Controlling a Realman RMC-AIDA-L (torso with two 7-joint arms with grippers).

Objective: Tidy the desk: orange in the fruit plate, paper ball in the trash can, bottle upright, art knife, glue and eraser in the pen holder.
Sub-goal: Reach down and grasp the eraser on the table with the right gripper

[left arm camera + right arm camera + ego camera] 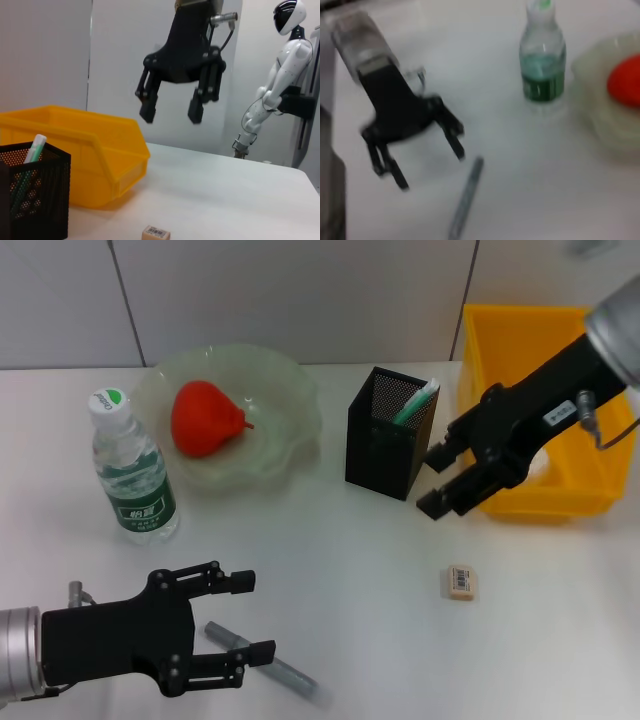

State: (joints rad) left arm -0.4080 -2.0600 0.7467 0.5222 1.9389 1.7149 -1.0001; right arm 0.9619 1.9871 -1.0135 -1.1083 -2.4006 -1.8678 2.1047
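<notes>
Trash can (pixel 540 410), yellow, sits at 2 o'clock on the desk, long axis running front to back; a white object partly visible inside.

Fruit plate (pixel 290 390) at 11 o'clock holds the orange (pixel 205 418), lying on its side with the stem nub toward 3 o'clock. That step looks done.

Pen holder (pixel 385 435) stands just off centre toward 1 o'clock, a green-white glue stick leaning out of it toward the bin.

Bottle (pixel 132 472) stands upright at 9 o'clock, cap up, beside the plate. Judged done.

Right gripper (pixel 445 480) hovers above the desk between pen holder and trash can, fingers spread and empty, pointing toward 7 o'clock, likely staged for the eraser.

Left gripper (pixel 250 615) at 7 o'clock, low, fingers spread above the art knife (pixel 262 660), not pinching it. Knife lies flat, long axis running 10 to 4 o'clock.

Eraser (pixel 460 581) lies flat at 4 o'clock, clear of everything, long axis roughly 12 to 6.

Paper ball partly seen in the trash can.
</notes>
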